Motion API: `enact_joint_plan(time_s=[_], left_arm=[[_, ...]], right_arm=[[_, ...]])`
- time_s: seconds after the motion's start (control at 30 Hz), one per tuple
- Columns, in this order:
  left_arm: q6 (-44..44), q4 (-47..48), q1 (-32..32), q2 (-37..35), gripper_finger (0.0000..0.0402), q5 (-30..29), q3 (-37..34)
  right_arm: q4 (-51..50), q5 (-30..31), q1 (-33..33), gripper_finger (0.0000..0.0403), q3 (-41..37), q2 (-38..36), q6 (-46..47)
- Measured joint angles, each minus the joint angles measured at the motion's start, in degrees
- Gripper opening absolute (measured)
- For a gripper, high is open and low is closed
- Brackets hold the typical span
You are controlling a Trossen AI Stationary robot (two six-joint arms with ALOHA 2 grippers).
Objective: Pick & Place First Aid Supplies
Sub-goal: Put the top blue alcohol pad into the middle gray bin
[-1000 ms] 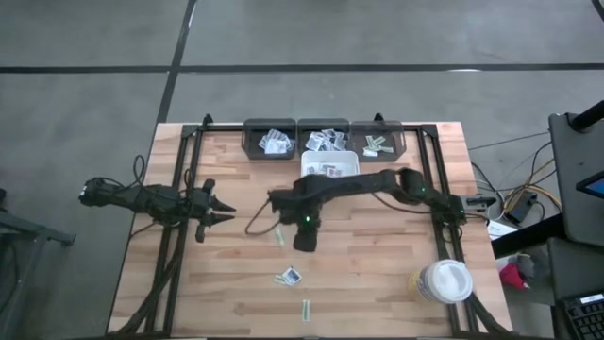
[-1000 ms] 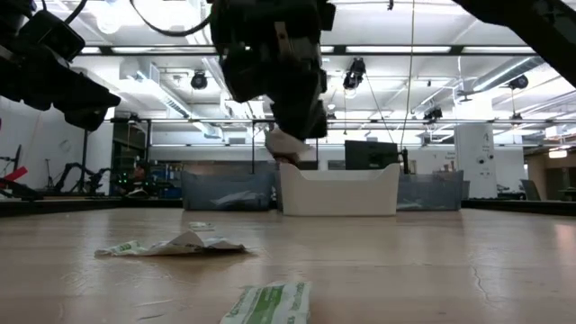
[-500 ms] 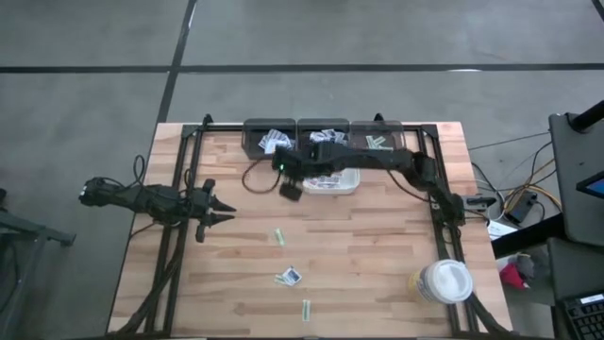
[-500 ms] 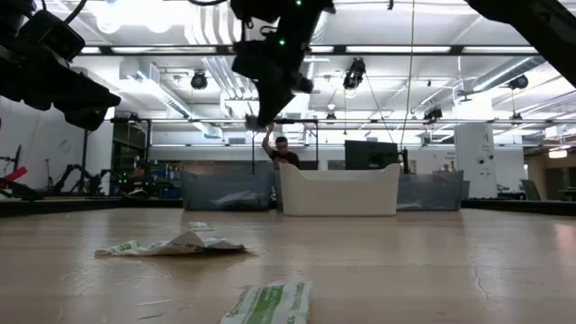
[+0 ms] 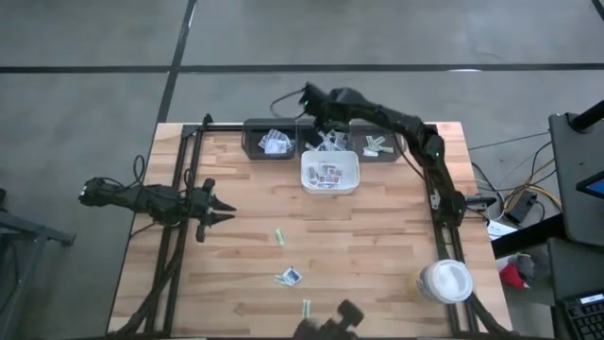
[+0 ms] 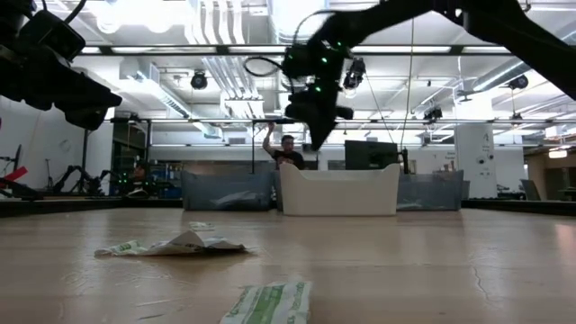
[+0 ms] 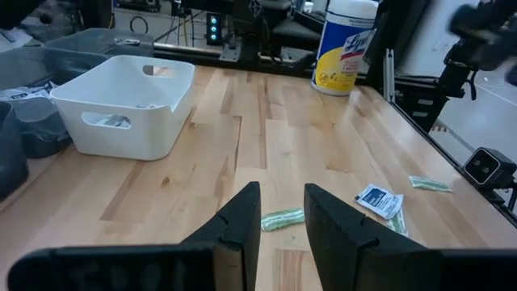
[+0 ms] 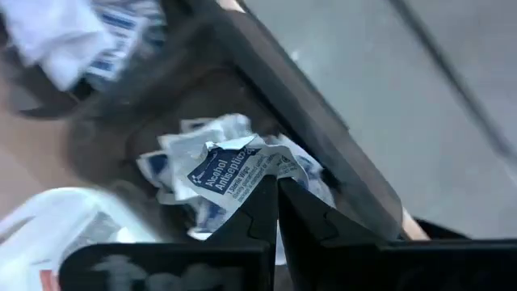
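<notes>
- The right gripper [image 5: 311, 97] is hovering at the far edge of the surface [image 5: 377, 255], above the middle dark bin [image 5: 324, 139], its fingers pressed together with a blue-printed packet between them.
- In the right wrist view, that bin is holding a heap of blue-printed packets [image 8: 234, 174] just past the closed fingertips.
- The left gripper [image 5: 224, 210] is waiting near the left edge, fingers slightly parted and holding nothing.
- The white tray [image 5: 330, 174] is sitting just in front of the bins, with packets inside.
- Four supplies are lying loose on the open middle of the surface: a green strip [image 5: 280, 236], a blue-printed packet [image 5: 290, 276] with a green strip partly under it, and another green strip [image 5: 306, 308] close to the near edge.
- A white-lidded jar [image 5: 445, 280] is standing by the near right corner, well apart from the loose supplies.
</notes>
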State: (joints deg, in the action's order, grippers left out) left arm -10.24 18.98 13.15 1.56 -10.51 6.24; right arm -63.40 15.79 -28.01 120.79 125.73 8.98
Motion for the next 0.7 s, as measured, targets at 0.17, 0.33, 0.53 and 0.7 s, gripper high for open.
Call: enact_joint_plan(time_s=[0.17,0.33,0.53,0.7], left_arm=[[0.0,0.0,0.0,0.0,0.0094,-0.1,0.0],[0.0,0.0,0.0,0.0,0.0094,-0.1,0.0],[0.0,-0.1,0.0,0.0,0.0094,-2.1,0.0],[0.0,-0.2,0.0,0.0,0.0094,-5.0,0.0]], right_arm=[[-1.0,-8.2,-5.8,0.0008,-2.4,0.0,-0.8],[-1.2,-8.2,-8.7,0.0008,-5.2,0.0,-5.7],[-0.8,-8.4,-9.0,0.0008,-8.0,0.0,-10.1],[0.3,-8.2,-8.6,0.0009,-10.5,0.0,-13.6]])
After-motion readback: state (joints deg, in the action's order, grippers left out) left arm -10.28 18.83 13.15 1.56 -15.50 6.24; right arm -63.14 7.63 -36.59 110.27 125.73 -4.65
